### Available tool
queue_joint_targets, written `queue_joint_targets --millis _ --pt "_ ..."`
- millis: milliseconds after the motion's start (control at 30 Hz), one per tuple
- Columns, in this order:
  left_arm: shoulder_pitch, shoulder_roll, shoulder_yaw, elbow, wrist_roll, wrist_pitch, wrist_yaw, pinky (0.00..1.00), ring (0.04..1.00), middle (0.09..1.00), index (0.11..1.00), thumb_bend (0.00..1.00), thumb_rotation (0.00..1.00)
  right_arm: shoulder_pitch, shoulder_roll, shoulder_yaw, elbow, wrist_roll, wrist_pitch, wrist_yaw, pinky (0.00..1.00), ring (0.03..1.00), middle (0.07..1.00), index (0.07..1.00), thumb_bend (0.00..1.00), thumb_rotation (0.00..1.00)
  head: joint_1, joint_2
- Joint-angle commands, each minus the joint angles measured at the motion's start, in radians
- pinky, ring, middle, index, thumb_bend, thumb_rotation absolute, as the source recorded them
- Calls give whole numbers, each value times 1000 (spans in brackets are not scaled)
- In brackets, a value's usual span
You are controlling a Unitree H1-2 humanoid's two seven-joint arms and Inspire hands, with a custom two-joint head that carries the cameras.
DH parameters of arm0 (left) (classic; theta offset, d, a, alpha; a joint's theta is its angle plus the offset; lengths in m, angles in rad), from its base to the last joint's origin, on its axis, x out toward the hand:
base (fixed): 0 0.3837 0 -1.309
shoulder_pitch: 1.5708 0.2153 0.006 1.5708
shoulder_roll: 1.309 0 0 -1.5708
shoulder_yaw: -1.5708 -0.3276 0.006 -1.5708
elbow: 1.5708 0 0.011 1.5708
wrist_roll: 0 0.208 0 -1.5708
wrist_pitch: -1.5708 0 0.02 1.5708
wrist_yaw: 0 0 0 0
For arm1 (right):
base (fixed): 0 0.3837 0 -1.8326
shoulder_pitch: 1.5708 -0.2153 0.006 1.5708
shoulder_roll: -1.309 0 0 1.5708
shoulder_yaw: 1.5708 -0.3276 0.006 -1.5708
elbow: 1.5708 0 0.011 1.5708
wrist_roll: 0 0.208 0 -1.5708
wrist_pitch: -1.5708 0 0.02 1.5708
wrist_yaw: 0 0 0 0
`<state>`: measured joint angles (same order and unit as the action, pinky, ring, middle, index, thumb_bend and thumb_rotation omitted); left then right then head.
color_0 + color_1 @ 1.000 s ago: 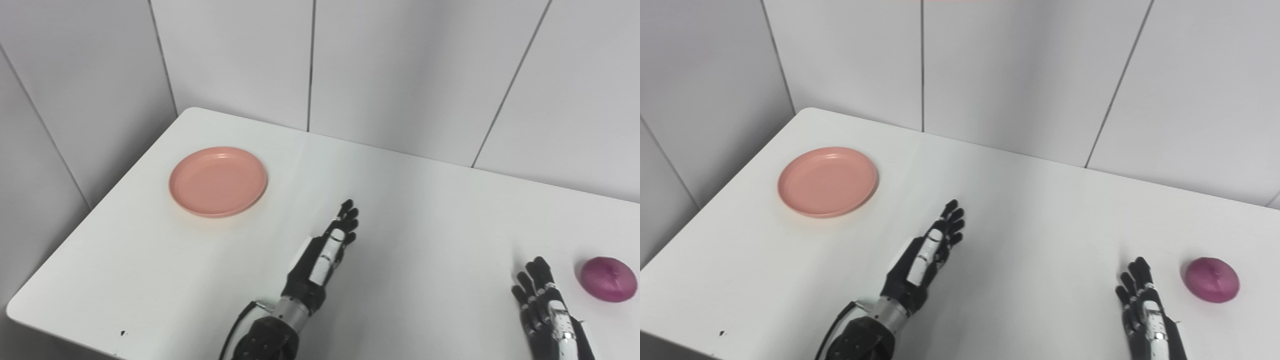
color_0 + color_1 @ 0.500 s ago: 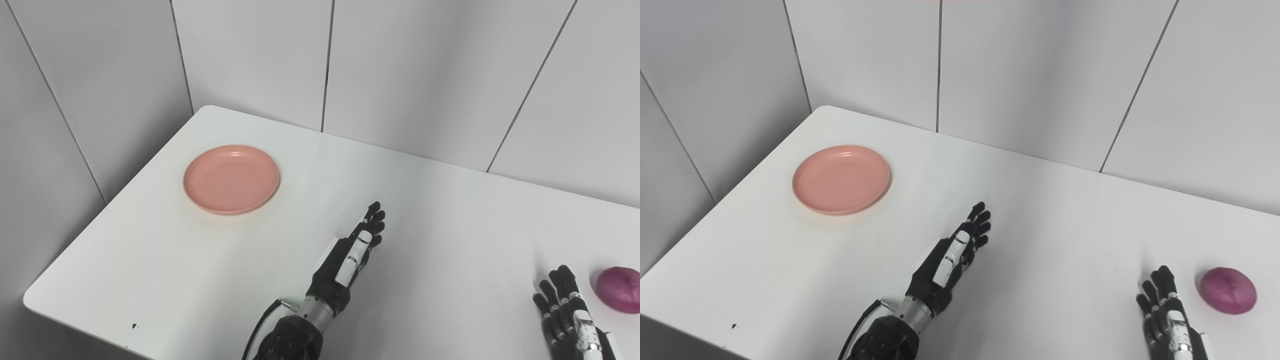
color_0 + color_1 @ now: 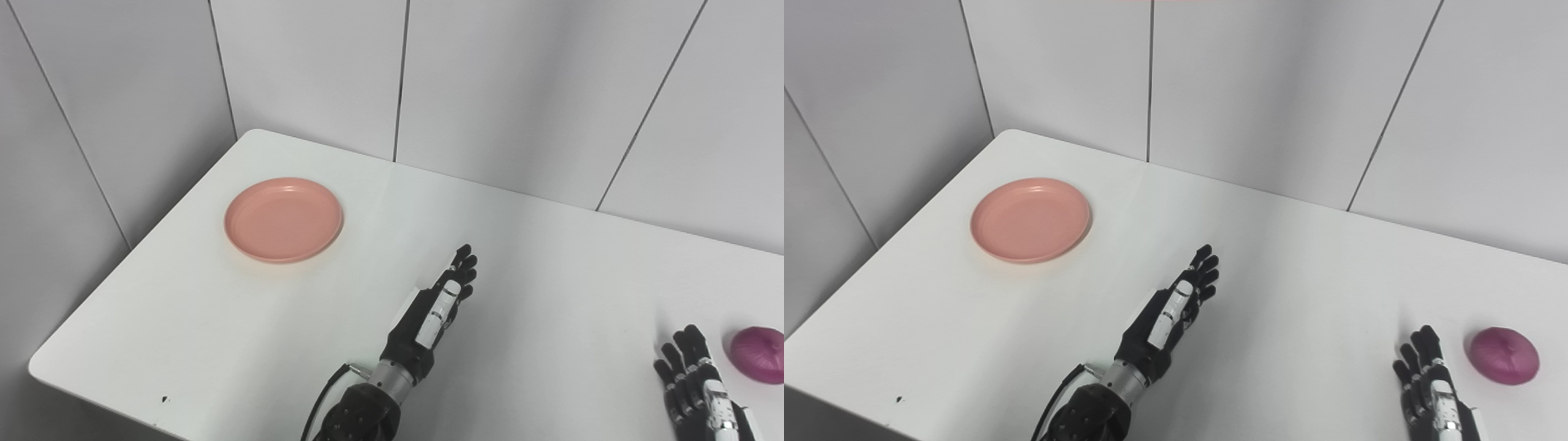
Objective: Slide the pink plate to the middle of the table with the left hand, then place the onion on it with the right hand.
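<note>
A round pink plate (image 3: 283, 219) lies empty on the white table (image 3: 245, 331), towards its far left corner. My left hand (image 3: 433, 309) hovers over the table's middle, well to the right of the plate, edge-on with its fingers stretched out and holding nothing. A purple onion (image 3: 1503, 355) rests near the right edge. My right hand (image 3: 1428, 383) sits just left of the onion at the bottom of the picture, fingers spread, not touching it.
Grey panelled walls (image 3: 306, 67) close in the table at the back and on the left. The table's near left corner (image 3: 43, 367) is rounded, with a small dark speck (image 3: 163, 400) close to the front edge.
The camera shifted over the first half second, moving the whole scene to the right in the picture. Since then my left hand has edged slightly forward and right. Plate and onion stay put.
</note>
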<state>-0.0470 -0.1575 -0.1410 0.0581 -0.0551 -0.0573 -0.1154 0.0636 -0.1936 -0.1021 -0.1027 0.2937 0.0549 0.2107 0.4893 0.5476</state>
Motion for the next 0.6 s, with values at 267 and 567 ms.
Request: queue_joint_targets --millis 267,567 --pt "100 22 0 61 28 -12 20 1000 1000 1000 985 409 1000 32 5 2 36 -12 31 -13 1000 1000 1000 1000 318 1000 -3 0" --pt "98 38 5 -40 40 9 36 1000 1000 1000 981 432 1000 33 10 3 37 -9 22 -9 1000 1000 1000 1000 365 974 -13 -1"
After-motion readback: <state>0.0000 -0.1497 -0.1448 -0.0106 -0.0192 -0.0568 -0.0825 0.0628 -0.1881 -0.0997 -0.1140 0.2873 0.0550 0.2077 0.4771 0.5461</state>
